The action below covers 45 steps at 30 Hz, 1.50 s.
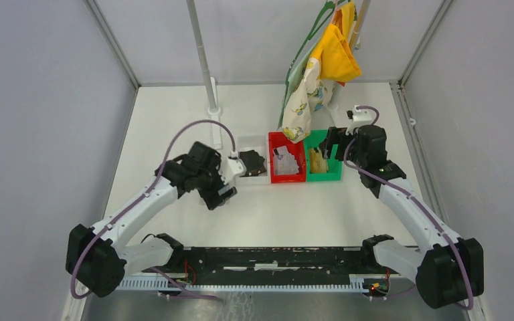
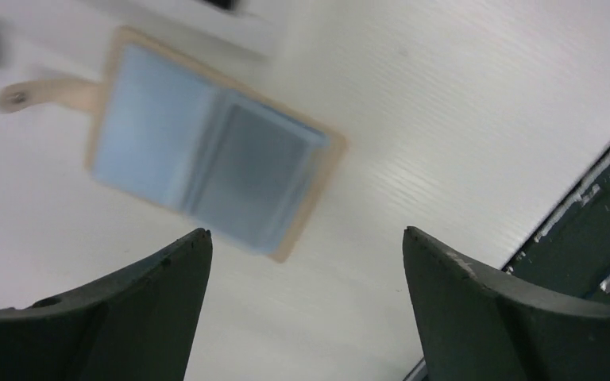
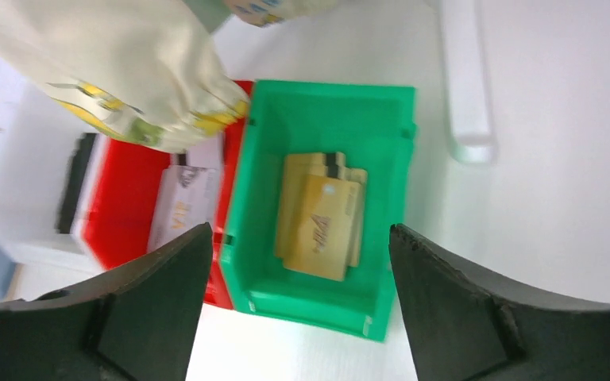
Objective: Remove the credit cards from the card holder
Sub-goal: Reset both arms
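Card holder (image 2: 206, 178) lies spread open just beyond the left gripper (image 2: 306, 236), jaws wide and empty. Right gripper (image 3: 300, 232), open too, hangs farther away.

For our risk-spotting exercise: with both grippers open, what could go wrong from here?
1. The card holder lies open and unheld ahead of the left gripper; a one-handed pull may drag it along.
2. The hanging cloth drapes over the red bin near the right gripper; it could snag.
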Motion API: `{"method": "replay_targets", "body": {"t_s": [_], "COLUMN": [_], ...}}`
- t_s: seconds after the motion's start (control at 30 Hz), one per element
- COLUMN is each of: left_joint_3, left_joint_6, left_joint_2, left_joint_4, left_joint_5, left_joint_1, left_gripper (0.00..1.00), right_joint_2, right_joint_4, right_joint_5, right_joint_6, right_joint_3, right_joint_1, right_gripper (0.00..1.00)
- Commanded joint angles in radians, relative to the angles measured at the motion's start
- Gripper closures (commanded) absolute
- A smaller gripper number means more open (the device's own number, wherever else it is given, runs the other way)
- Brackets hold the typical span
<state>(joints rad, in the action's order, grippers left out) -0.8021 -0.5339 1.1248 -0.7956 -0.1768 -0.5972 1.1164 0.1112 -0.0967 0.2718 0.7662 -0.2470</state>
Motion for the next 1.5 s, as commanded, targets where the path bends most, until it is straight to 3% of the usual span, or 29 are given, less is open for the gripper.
{"method": "replay_targets", "body": {"t_s": [0.0,0.03,0.23,0.5,0.77,0.97,1.13,1.2,1.27,1.37,1.47], "left_joint_3": [-0.137,-0.162,-0.235,0.047,0.278,0.478,0.486,0.478,0.521,0.573,0.557], "left_joint_6": [-0.004,0.007,0.163,0.308,0.495,0.604,0.583,0.557,0.515,0.483,0.487], "left_joint_2": [-0.001,0.031,0.208,0.273,0.274,0.305,0.385,0.377,0.376,0.394,0.399], "left_joint_4": [0.082,0.105,0.302,0.82,1.225,1.715,1.846,1.802,1.879,1.974,1.95], "left_joint_5": [-0.134,-0.161,-0.266,-0.199,-0.233,-0.23,-0.114,-0.029,0.064,0.168,0.174], "left_joint_1": [0.266,0.334,0.703,0.831,0.832,0.827,0.769,0.732,0.67,0.61,0.611], "left_gripper": [0.04,0.03,0.0,0.0,0.0,0.0,0.0,0.0,0.0,0.0,0.0], "right_joint_2": [-0.145,-0.196,-0.333,-0.239,-0.11,-0.037,0.033,0.081,0.133,0.142,0.244], "right_joint_4": [-0.14,-0.181,-0.345,-0.617,-0.991,-1.192,-1.345,-1.454,-1.533,-1.475,-1.651], "right_joint_5": [0.28,0.371,0.775,1.032,1.022,0.98,0.914,0.895,0.863,0.721,0.523], "right_joint_6": [0.018,0.024,0.014,-0.037,-0.109,-0.214,-0.297,-0.307,-0.337,-0.388,-0.484], "right_joint_3": [-0.156,-0.208,-0.438,-0.663,-0.835,-0.886,-0.895,-0.913,-0.919,-0.887,-0.927], "right_joint_1": [0.004,0.004,0.006,0.043,0.065,0.074,0.082,0.084,0.083,0.084,0.081], "right_gripper": [0.07,0.02,0.02,0.02,0.02,0.02,0.02,0.02,0.02,0.02,0.02]}}
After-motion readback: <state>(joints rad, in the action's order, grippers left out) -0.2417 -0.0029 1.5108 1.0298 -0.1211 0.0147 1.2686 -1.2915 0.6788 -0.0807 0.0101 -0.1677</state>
